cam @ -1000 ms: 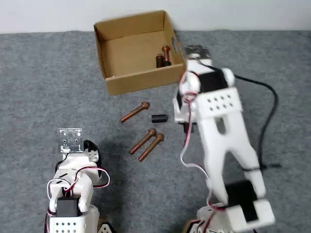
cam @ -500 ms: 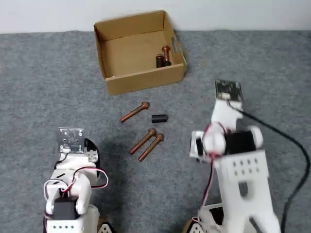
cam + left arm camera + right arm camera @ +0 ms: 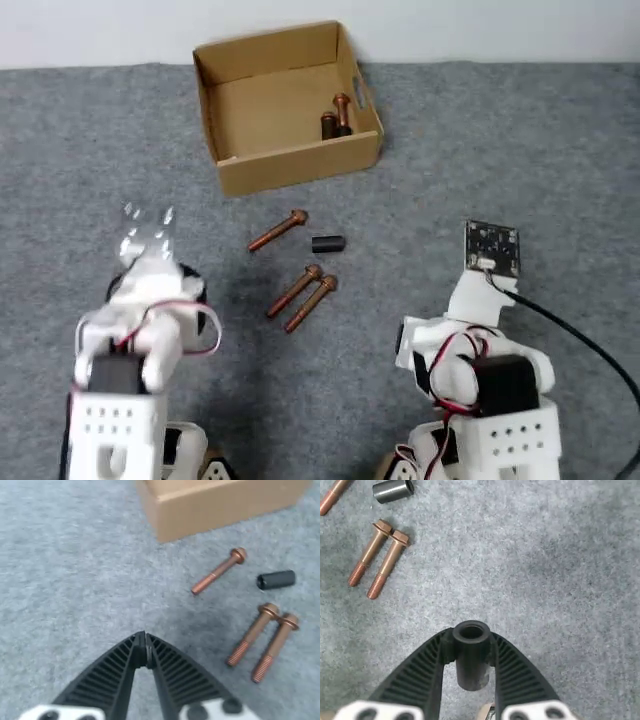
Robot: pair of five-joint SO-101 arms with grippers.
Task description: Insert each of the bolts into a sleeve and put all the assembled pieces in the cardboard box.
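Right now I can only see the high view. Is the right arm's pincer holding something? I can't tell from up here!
Observer: Yes. The right pincer is shut on a black sleeve.
Operator: Cool! Is a bolt inside that sleeve yet?
Observer: No. Its open end faces the right wrist camera, and the hole looks dark and empty.
Operator: And is the left arm's pincer holding anything?
Observer: No. The left pincer is shut and empty, pointing out over the grey carpet.
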